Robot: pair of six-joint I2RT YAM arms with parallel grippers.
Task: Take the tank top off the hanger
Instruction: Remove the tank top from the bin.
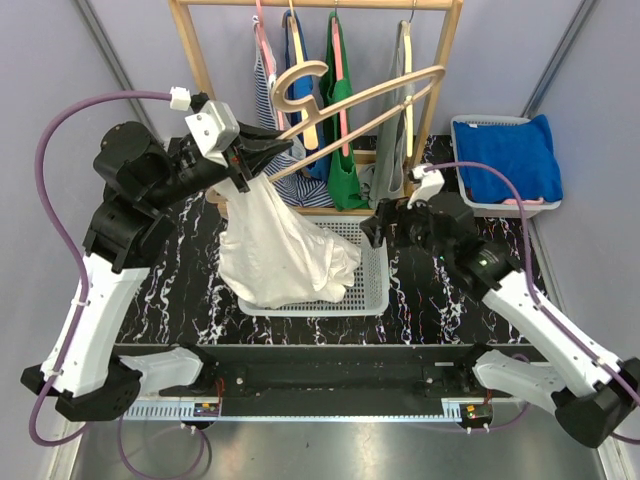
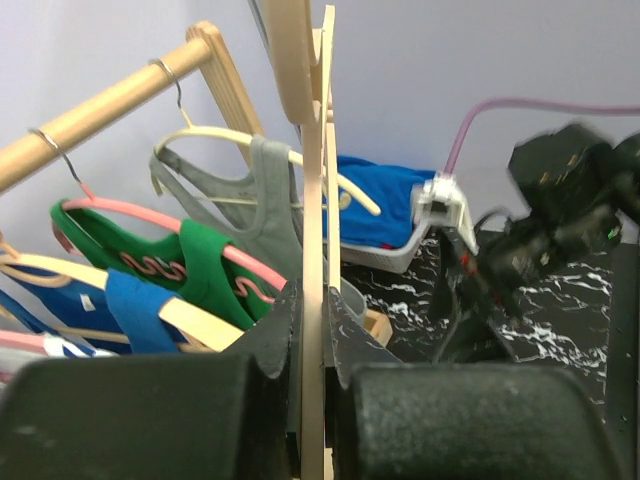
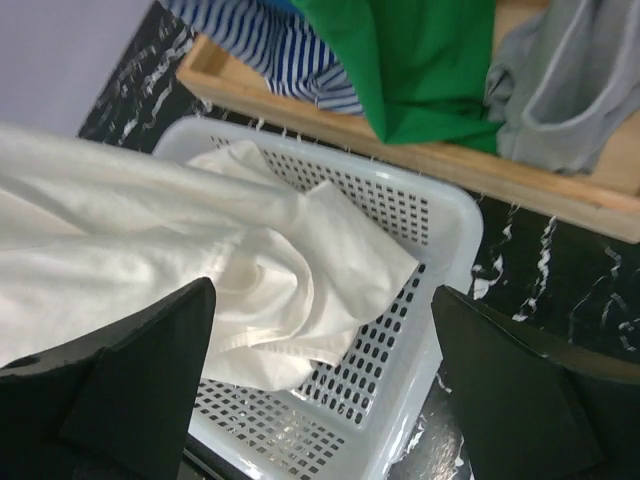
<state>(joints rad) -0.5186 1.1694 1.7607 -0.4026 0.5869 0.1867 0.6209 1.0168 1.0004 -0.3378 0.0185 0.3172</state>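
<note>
White tank top [image 1: 280,245]: hangs in a long drape at the centre of the top view. Its upper end is gathered at the left gripper [image 1: 250,155], and its lower folds are piled in the white basket [image 1: 372,290] on the marbled black table [image 1: 180,290]. Whether the cloth is itself pinched cannot be told.

Wooden hanger [image 2: 314,250]: grasped edge-on between the clenched fingers of the left gripper. In the top view it points from that gripper toward 2 o'clock. Only its arm away from the gripper is bare.

Right gripper [image 1: 372,228]: at 3 o'clock of the tank top, over the basket's right rim. Its fingers [image 3: 130,380] are released and spread wide, with nothing between them. The wrist view shows white cloth and basket mesh beneath.

Wooden rack [image 1: 190,40]: at 12 o'clock, behind the basket. It carries a striped top [image 1: 268,110], a green top [image 1: 345,160] and a grey top [image 1: 385,165], each on a hanger of its own.

Grey bin [image 1: 470,125]: at 2 o'clock, well apart from the basket. It holds a folded blue cloth [image 1: 510,155].
</note>
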